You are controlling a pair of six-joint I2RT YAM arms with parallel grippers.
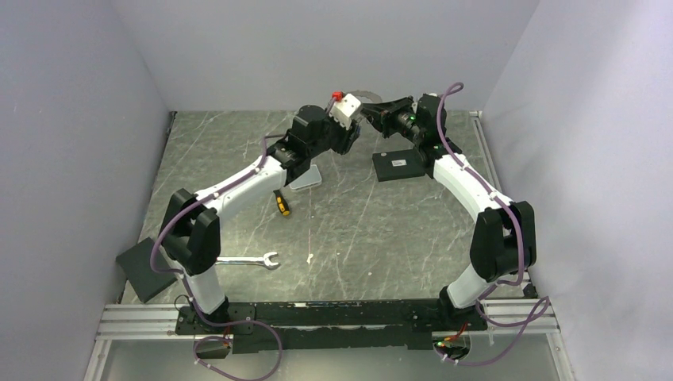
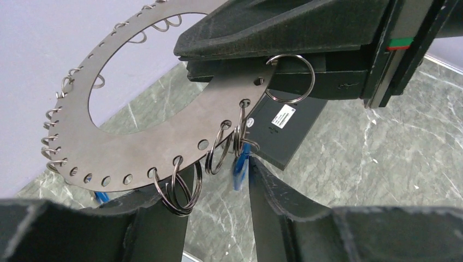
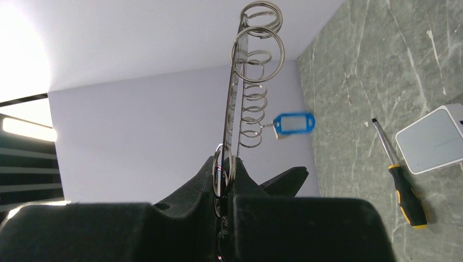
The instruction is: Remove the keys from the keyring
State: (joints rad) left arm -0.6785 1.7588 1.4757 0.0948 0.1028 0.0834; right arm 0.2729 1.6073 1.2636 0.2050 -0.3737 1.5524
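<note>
Grey metal keyring (image 2: pixel 82 147) is held above the table, its edge pinched in the right gripper's (image 3: pixel 224 183) closed jaws. The left gripper (image 2: pixel 218 194), jaws half open, straddles a blue key (image 2: pixel 239 166); best to pinch it squarely, then pull gently.

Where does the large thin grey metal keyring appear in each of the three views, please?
Top external: the keyring is a faint grey arc at top centre, partly hidden.
Left wrist: broad and flat, across left and centre.
Right wrist: edge-on, a thin upright line at centre.
Shared landmark: the black right gripper, shut on its rim.
</note>
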